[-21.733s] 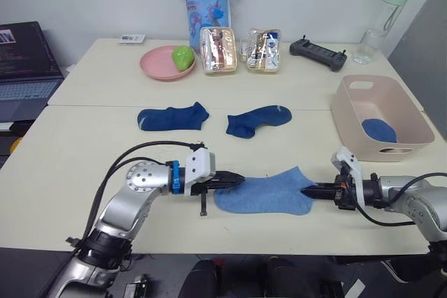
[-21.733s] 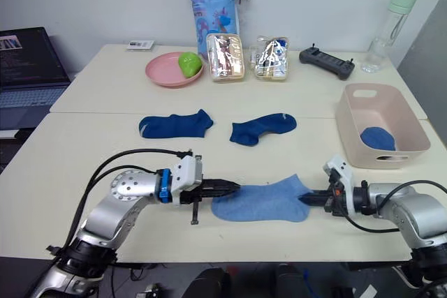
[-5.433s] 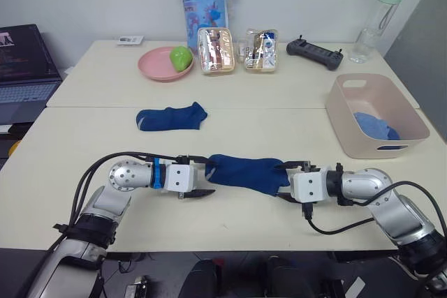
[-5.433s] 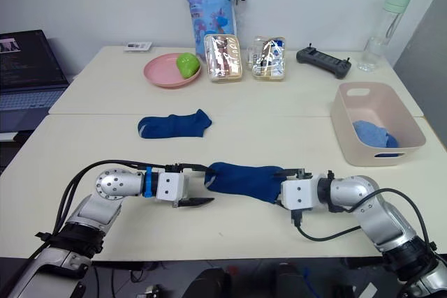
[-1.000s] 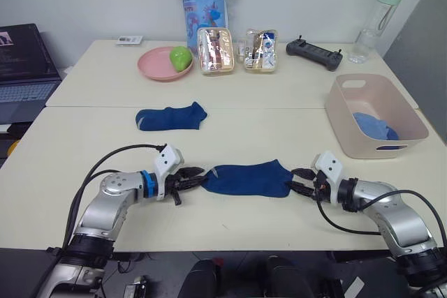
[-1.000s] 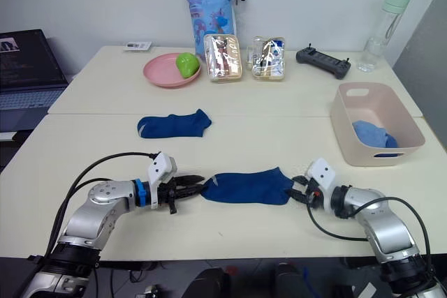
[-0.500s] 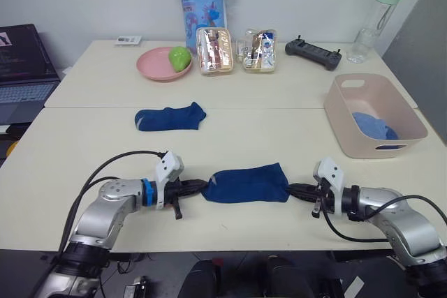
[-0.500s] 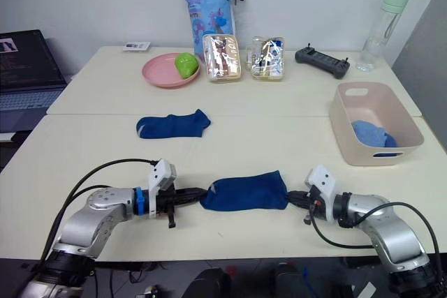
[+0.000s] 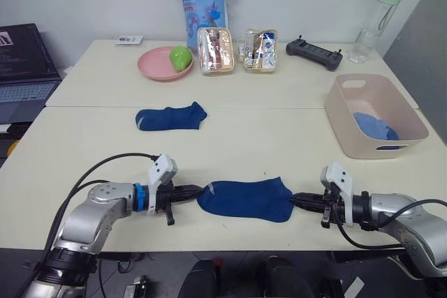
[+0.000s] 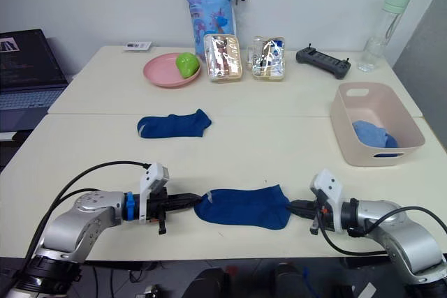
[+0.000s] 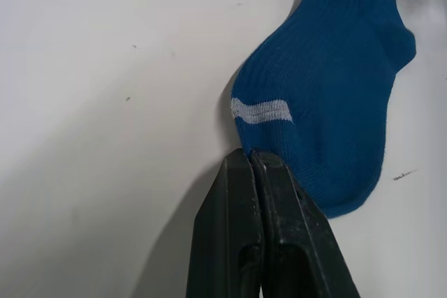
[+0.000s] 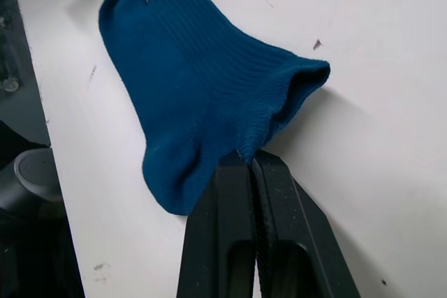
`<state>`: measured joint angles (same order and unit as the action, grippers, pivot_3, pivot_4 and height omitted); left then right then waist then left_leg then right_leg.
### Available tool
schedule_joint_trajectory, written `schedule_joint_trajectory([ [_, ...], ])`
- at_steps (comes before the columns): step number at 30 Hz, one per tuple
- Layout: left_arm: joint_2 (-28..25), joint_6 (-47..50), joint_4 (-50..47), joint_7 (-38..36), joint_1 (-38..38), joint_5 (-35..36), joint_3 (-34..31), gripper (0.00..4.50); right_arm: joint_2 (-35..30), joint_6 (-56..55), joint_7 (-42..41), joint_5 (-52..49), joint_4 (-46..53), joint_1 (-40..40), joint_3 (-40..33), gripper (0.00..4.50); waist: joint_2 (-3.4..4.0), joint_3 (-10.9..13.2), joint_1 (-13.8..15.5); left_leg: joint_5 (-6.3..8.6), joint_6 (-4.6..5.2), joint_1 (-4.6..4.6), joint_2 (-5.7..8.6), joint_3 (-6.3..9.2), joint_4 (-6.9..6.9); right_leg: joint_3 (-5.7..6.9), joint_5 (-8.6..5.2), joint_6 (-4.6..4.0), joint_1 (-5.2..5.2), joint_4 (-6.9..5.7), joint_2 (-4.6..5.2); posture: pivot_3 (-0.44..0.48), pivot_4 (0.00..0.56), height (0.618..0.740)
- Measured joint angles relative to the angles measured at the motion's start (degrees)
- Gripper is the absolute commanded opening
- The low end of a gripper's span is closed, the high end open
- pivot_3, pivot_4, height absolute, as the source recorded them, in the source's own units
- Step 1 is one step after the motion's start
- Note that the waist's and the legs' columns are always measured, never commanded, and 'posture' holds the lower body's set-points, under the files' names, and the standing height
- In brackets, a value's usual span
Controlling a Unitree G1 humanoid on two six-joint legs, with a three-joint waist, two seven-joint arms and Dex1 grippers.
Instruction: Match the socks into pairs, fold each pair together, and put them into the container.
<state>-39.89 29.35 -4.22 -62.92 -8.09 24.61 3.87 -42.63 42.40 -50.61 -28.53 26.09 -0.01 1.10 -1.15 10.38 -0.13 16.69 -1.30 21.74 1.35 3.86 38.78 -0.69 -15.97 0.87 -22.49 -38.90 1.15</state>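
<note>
A dark blue sock [image 9: 244, 200] lies flat near the table's front edge, stretched between my two grippers. My left gripper [image 9: 200, 190] is shut on its toe end, beside the pale stripe [image 11: 260, 110]. At the other end, my right gripper [image 9: 296, 200] is shut on the cuff edge [image 12: 293, 88]. A second dark blue sock [image 9: 171, 116] lies alone farther back on the left. The pink container [image 9: 360, 144] stands at the right with light blue socks [image 9: 376, 126] inside.
At the back stand a pink plate [image 9: 157, 68] holding a green object, two clear snack boxes [image 9: 218, 50], a blue bag [image 9: 206, 1], a black controller [image 9: 313, 52] and a bottle [image 9: 374, 22]. A laptop [image 9: 24, 68] sits off the table at far left.
Both grippers have drawn the dark blue sock toward the table's front edge, and it now lies flatter and more stretched out.
</note>
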Motion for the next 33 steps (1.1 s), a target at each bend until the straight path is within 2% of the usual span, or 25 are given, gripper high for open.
schedule_joint_trajectory([
  [4,0.67,-1.11,0.19,0.39,-0.15,-0.76,0.36,0.0,-0.45,0.14,0.16,0.34,-0.06,0.68,0.29,0.04,0.0,0.0,0.01,0.0,0.0,-0.01,0.0,0.0,0.0,0.0,0.0,0.0,0.01,0.0,0.0,0.0,0.15,0.74],
  [5,0.86,-1.25,0.29,0.54,-0.3,-0.91,0.43,0.0,-0.47,0.01,0.21,0.5,-0.27,0.73,0.38,0.25,0.0,0.0,0.01,0.0,0.0,0.0,0.0,0.0,0.0,-0.01,0.0,0.0,0.01,0.0,0.0,0.0,0.15,0.74],
  [7,0.98,-1.26,0.35,0.85,-0.62,-1.01,0.51,0.38,-0.45,-1.35,0.56,1.44,-0.82,0.72,0.52,0.69,0.0,0.0,0.01,0.0,0.0,-0.01,0.0,-0.01,0.01,0.0,0.0,0.0,0.01,0.0,0.0,0.0,0.15,0.74],
  [12,0.25,-1.93,1.69,0.35,-1.53,-0.65,-0.31,1.84,-1.0,-5.94,0.49,3.17,-4.46,0.7,-0.37,2.46,0.0,0.0,-0.02,0.0,0.0,-0.01,0.0,-0.01,0.01,0.01,0.0,0.0,0.0,0.0,0.0,0.0,0.15,0.74],
  [17,-2.12,-3.9,5.48,0.12,-1.63,-0.78,-4.86,3.4,-0.97,-8.14,0.87,2.44,-6.15,-1.05,-4.52,4.3,0.01,0.0,-0.15,0.0,0.0,-0.02,-0.01,-0.02,0.0,0.0,0.0,0.0,-0.02,-0.02,0.0,0.0,0.15,0.74],
  [18,-2.09,-4.71,6.28,0.81,-1.63,-0.77,-6.24,3.73,-0.53,-8.05,1.32,1.93,-5.96,-2.46,-5.54,4.5,0.01,0.0,-0.17,0.0,0.0,-0.02,-0.01,-0.03,0.0,-0.01,0.0,0.0,-0.03,-0.02,0.0,0.0,0.15,0.74],
  [20,-1.13,-7.62,7.37,2.91,-1.71,-0.96,-8.99,4.36,-0.08,-7.73,2.41,1.4,-4.46,-5.07,-6.27,4.5,0.01,0.0,-0.09,0.0,0.0,0.0,-0.01,0.0,0.0,0.0,0.0,0.0,-0.03,-0.01,0.0,0.0,0.15,0.74],
  [21,0.2,-10.14,8.18,4.94,-2.05,-1.54,-10.41,4.46,0.1,-7.75,3.29,2.08,-3.43,-6.6,-5.54,4.5,0.01,0.0,0.0,0.0,0.0,0.0,-0.01,0.01,0.0,0.01,0.0,0.0,-0.03,0.0,0.0,0.0,0.15,0.74],
  [23,2.74,-15.0,10.03,9.26,-3.48,-3.66,-11.44,4.46,0.83,-7.9,5.22,4.09,-1.76,-9.64,-2.84,4.5,0.0,0.0,0.04,0.0,-0.01,0.03,-0.01,0.02,0.0,0.02,0.01,0.0,-0.04,0.01,0.01,0.0,0.15,0.74],
  [26,5.92,-21.46,14.79,15.77,-6.58,-8.13,-11.86,4.46,6.89,-6.14,10.55,5.03,-0.71,-15.04,0.19,4.5,-0.01,0.0,0.08,-0.01,-0.02,0.1,-0.01,0.01,0.02,0.0,0.02,0.0,-0.13,-0.04,0.01,0.0,0.15,0.74],
  [30,10.71,-26.49,22.67,20.81,-15.5,-12.4,-9.86,4.46,12.84,-3.2,15.79,6.23,0.51,-22.93,4.37,4.5,-0.05,-0.02,0.44,-0.02,-0.04,0.19,0.06,0.08,0.06,0.1,0.05,0.04,-0.17,-0.04,0.02,0.0,0.15,0.74],
  [33,14.71,-29.56,30.46,23.6,-21.93,-14.5,-8.32,4.46,13.69,-3.07,16.86,7.5,0.62,-23.69,6.18,4.5,-0.17,-0.1,0.73,-0.02,-0.03,0.27,0.1,0.04,0.06,0.09,0.05,0.04,-0.18,0.09,0.07,0.0,0.15,0.74],
])
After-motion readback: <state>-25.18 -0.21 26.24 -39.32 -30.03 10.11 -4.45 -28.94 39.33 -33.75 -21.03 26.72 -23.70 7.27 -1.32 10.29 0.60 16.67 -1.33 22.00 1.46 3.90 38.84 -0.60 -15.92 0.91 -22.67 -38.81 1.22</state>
